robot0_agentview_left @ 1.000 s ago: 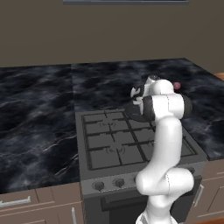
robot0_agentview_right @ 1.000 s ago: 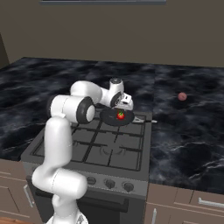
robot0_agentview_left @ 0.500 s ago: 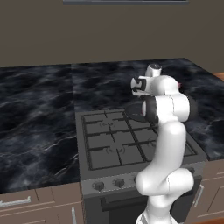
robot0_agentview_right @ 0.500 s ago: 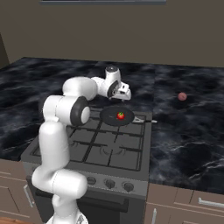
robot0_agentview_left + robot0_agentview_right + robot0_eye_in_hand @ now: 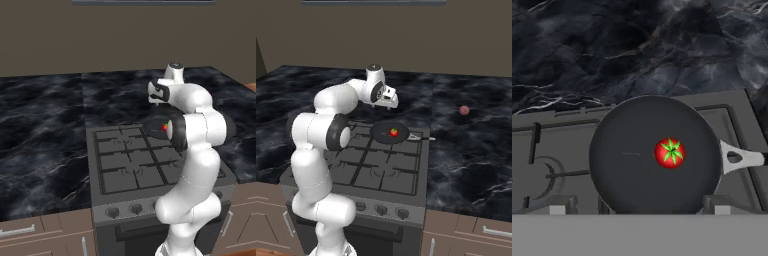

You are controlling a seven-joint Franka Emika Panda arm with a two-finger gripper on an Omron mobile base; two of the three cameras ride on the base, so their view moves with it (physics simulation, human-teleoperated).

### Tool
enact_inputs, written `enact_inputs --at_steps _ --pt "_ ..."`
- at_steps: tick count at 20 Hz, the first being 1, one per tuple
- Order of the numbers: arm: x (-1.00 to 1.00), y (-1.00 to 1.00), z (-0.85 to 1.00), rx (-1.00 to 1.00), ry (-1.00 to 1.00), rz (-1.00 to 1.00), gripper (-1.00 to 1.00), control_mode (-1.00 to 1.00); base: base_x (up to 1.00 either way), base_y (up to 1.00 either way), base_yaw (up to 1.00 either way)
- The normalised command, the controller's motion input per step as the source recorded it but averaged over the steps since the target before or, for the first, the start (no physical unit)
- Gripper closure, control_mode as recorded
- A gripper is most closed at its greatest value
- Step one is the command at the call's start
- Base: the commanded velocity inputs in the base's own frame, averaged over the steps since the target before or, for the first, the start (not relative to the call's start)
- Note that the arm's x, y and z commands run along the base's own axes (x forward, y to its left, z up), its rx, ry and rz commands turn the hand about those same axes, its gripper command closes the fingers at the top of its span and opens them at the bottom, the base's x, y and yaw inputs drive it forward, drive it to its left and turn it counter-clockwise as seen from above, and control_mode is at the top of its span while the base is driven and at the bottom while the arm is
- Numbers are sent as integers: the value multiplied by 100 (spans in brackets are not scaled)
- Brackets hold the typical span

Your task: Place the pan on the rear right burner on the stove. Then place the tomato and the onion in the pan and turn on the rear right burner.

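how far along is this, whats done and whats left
Done: the pan sits on the stove's rear right burner with the tomato inside it. In hand: nothing; the gripper hangs open above the pan. Left: the onion lies on the counter right of the stove, and a front knob needs turning.

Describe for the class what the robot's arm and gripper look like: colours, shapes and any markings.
The arm is built of glossy white, rounded tube segments with dark grey discs at the joints, and a small grey cap tops the wrist. The gripper is a white, boxy block with dark patches on its face. No cables or markings are visible.
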Motion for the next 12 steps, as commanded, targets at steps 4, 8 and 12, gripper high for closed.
enact_inputs --at_steps 4,8,12 --pt "-86 24 21 0 0 -4 -100 -100 0 0 0" --pt "-93 18 20 0 0 -5 -100 -100 0 0 0" --pt "-84 12 19 0 0 -4 -100 -100 0 0 0"
